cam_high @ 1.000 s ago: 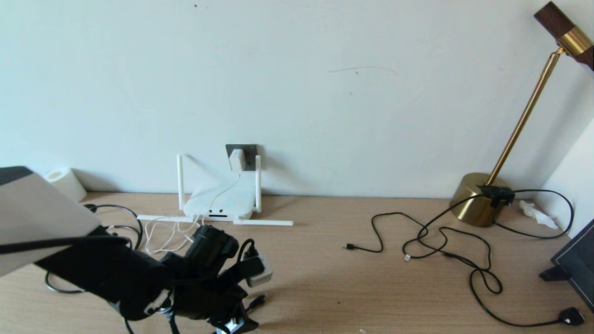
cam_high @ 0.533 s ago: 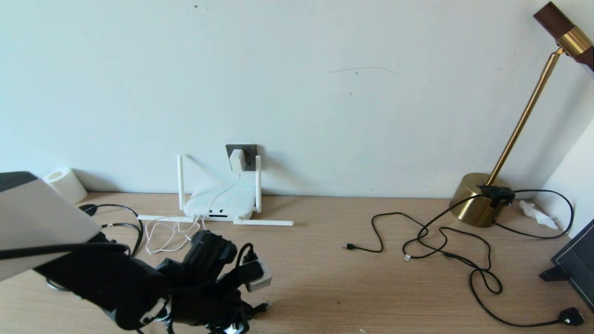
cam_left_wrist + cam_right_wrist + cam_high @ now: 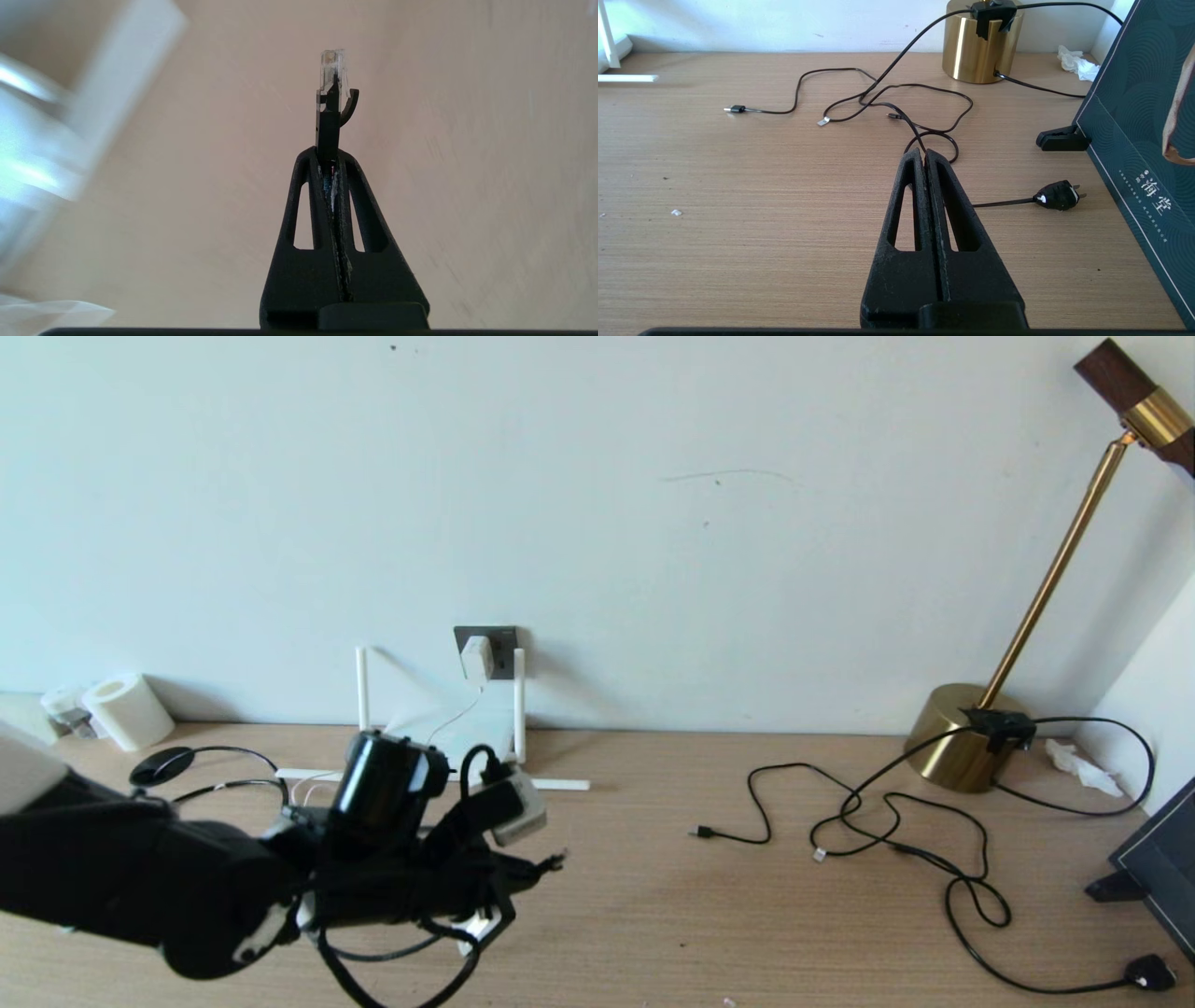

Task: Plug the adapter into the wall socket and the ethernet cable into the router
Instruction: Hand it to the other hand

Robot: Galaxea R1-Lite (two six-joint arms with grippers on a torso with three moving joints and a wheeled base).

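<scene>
Wooden desk (image 3: 653, 896) against white wall: my left gripper (image 3: 329, 151) clenched on the ethernet cable (image 3: 328, 116) boot, 5 o'clock of the router (image 3: 448, 723); clear plug fragile, cable limp, so boot's my hold; right gripper (image 3: 925, 156) clenched, empty.

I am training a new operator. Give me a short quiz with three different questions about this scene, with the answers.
1. True or false: the adapter is already plugged into the wall socket.
2. What does the left gripper hold? A) a lamp plug B) the ethernet cable C) an antenna
3. Fill in: the right gripper is shut and holds ____.

Key: 1 true. 2 B: the clear plug sticks out past the closed fingertips. 3 nothing; it hangs above the desk.
</scene>
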